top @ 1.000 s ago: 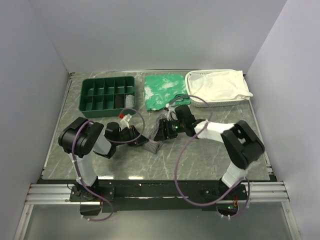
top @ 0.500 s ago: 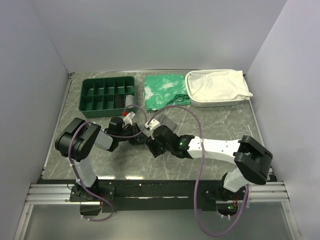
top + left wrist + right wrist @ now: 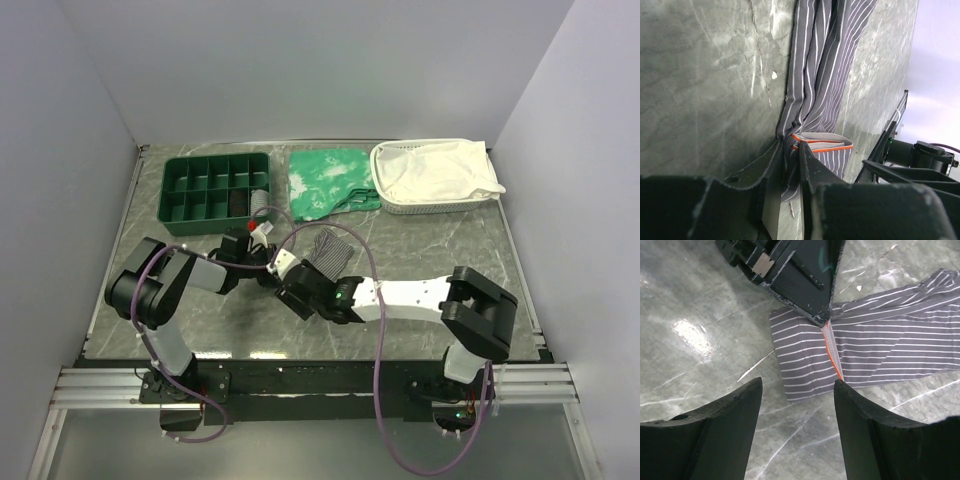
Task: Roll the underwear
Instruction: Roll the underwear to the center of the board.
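The underwear (image 3: 328, 250) lies as a narrow folded strip at mid-table (image 3: 420, 245), well apart from the green compartment tray (image 3: 215, 185), the green cloth (image 3: 325, 180) and the white basket (image 3: 435, 175) along the far edge. The left gripper (image 3: 791, 150) is clenched on the orange-trimmed waistband end, which is folded over. The right gripper (image 3: 797, 384) hovers above that same end, fingers (image 3: 730, 430) spread wide, gripping nothing. Bare tabletop borders the strip on both long edges.

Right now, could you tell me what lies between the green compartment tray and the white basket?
The green white-patterned cloth, lying flat, as the top external view shows.
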